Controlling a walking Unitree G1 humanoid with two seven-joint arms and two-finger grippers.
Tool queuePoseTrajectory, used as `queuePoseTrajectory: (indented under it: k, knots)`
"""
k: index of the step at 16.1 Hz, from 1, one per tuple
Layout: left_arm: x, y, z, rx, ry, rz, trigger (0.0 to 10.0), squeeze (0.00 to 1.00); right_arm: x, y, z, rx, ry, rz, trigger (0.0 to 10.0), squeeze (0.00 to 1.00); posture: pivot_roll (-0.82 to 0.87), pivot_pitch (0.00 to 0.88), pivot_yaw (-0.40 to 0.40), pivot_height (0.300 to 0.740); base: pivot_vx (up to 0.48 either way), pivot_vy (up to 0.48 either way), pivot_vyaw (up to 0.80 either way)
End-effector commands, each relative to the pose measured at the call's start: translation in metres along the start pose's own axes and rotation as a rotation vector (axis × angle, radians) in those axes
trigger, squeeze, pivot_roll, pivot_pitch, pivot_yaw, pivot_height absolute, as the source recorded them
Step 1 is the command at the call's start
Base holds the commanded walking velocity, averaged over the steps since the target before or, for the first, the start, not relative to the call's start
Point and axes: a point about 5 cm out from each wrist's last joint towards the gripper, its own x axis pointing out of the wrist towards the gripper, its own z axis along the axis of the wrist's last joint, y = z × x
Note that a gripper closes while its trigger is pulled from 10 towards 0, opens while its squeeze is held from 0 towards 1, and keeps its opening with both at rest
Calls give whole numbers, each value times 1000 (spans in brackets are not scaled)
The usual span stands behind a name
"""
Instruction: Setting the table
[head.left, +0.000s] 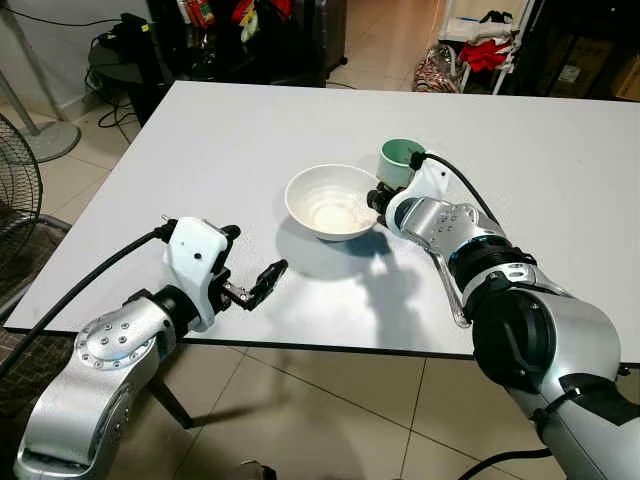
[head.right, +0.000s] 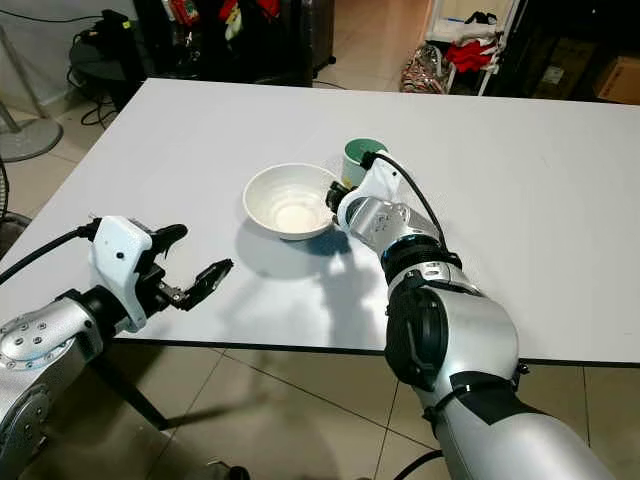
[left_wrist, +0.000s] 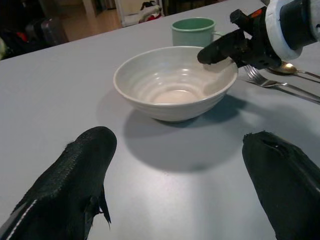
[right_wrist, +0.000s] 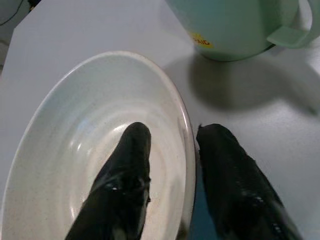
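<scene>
Left eye view: white matte table, rectangular w/ dark edge trim, on beige tile floor. Near edge at 6 o'clock, far edge at 12.

Nearest, at 7 o'clock: left gripper hovers just over the table's near edge, black fingers spread wide, nothing between them. Left wrist view shows both fingertips apart, rough matte rubber, pointing toward the bowl.

Mid-table, approx centre: white bowl, round, glossy ceramic w/ faint ridges inside, looks empty. Right gripper is at the bowl's 3 o'clock rim, one finger inside, one outside, open around the rim. Right arm reaches in from 5 o'clock, silver forearm crossing the table edge.

Just beyond the bowl at 1 o'clock: mint-green mug, smooth, cylindrical, upright, handle on one side, small yellow sticker on its wall. Near the bowl but not touching.

Left wrist view: metal fork and spoon lie flat on the table beside the right gripper, shiny, roughly parallel.

Far, past the table at 11–12: dark clutter & cables on floor; at 1 o'clock a white rack w/ red cloth. At 9 o'clock, a fan grille.
</scene>
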Motion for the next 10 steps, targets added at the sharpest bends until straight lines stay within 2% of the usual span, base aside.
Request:
queuePoseTrajectory:
  k: [1,3,4,6,8,9,10]
  knots:
    - [1,2,1,15,0,6,10000,0,-3,5,11,-6,-10,29,10000,922,-73,48,17,740,0,0,0]
    - [1,3,1,14,-2,7,10000,0,-6,-1,16,-4,1,50,10000,925,-77,39,26,740,0,0,0]
    - [1,2,1,13,-3,7,10000,0,-8,-3,16,-2,37,99,10000,914,-86,33,45,740,0,0,0]
    - [3,5,-3,7,-7,43,10000,0,-17,-12,19,-49,88,171,10000,882,-94,28,62,740,0,0,0]
    - [6,7,-2,-3,-23,81,10000,0,-29,-18,22,-84,81,214,10000,847,-97,27,68,740,0,0,0]
    - [8,7,-1,-5,-32,90,10000,0,-39,-19,23,-111,64,265,10000,655,-105,22,85,740,0,0,0]
    - [9,4,1,-16,-41,97,10000,0,-60,-22,24,-154,13,328,10000,0,-108,21,91,740,0,0,0]
